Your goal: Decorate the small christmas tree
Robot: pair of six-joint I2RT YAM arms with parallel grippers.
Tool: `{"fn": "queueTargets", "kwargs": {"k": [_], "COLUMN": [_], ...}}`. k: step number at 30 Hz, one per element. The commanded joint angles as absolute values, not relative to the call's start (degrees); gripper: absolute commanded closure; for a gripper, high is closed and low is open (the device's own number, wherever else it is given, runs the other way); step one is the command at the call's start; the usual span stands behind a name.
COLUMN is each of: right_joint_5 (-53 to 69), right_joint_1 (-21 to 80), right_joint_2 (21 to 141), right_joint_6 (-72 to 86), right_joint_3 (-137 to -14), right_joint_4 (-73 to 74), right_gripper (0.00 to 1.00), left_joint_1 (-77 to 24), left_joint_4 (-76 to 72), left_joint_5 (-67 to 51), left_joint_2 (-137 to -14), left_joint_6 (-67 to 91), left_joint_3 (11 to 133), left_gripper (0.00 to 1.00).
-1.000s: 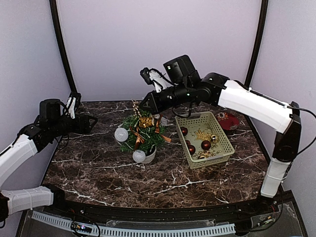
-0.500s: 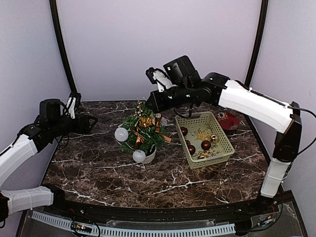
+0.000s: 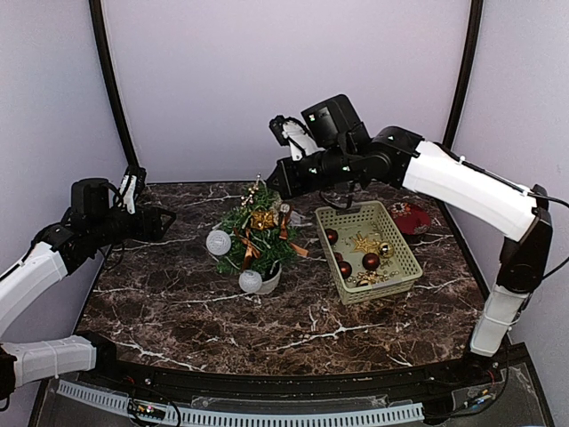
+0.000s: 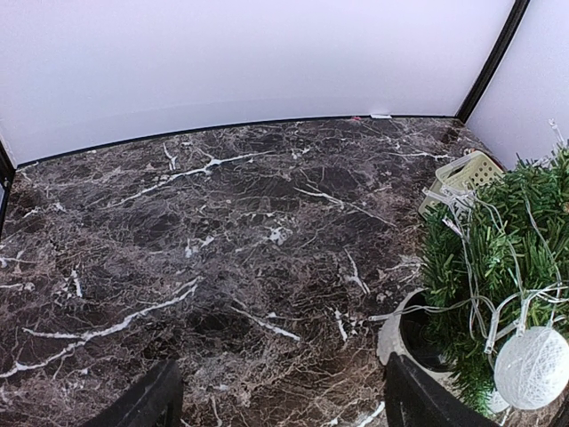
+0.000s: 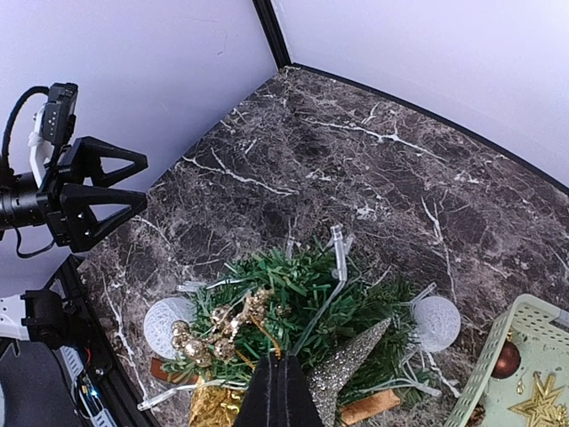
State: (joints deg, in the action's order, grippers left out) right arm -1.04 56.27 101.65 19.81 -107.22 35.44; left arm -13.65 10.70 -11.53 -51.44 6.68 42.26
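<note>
The small christmas tree (image 3: 256, 236) stands mid-table in a white pot (image 3: 267, 283), hung with white string balls (image 3: 218, 242), a light string and gold and copper trimmings. My right gripper (image 3: 272, 189) hovers just above its top, shut on the thin stem of a gold berry sprig (image 5: 206, 331) that lies over the upper branches (image 5: 356, 294). A glittery gold point (image 5: 351, 366) sits beside the shut fingertips (image 5: 283, 369). My left gripper (image 3: 165, 221) hangs open over the table's left side, nothing between its fingers (image 4: 156, 402). The tree (image 4: 507, 240) is at its right.
A pale green basket (image 3: 396, 233) right of the tree holds dark red balls (image 3: 371, 261) and gold ornaments (image 3: 363, 242). A red object (image 3: 411, 216) lies behind the basket. White walls and black corner posts close in the back and sides.
My right gripper has drifted right above the treetop, the gold sprig moving with it. The left arm has stayed still.
</note>
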Motion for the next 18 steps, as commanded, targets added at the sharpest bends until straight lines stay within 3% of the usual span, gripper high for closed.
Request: {"fn": "queueTargets", "kwargs": {"k": [1,7,18], "right_joint_5": [-0.26,1.86,3.44], "right_joint_1": [56.60,56.60,56.60], "right_joint_2": [100.87,99.04,97.43], "right_joint_6": [19.78,19.63,19.87], "right_joint_3": [-108.76,-107.78,-107.31], "right_joint_4": [36.34,34.96,33.09], "right_gripper": [1.00,0.73,0.63], "left_joint_1": [-13.36,-13.36,-13.36], "left_joint_4": [9.32,9.22,9.32], "left_joint_5": [-11.93,-12.01,-11.65], "left_joint_2": [-50.64,-50.63,-50.47], "left_joint_6": [6.59,6.59,6.59], "left_joint_3": [41.81,41.83,41.81], "left_gripper": [0.20,0.20,0.20]}}
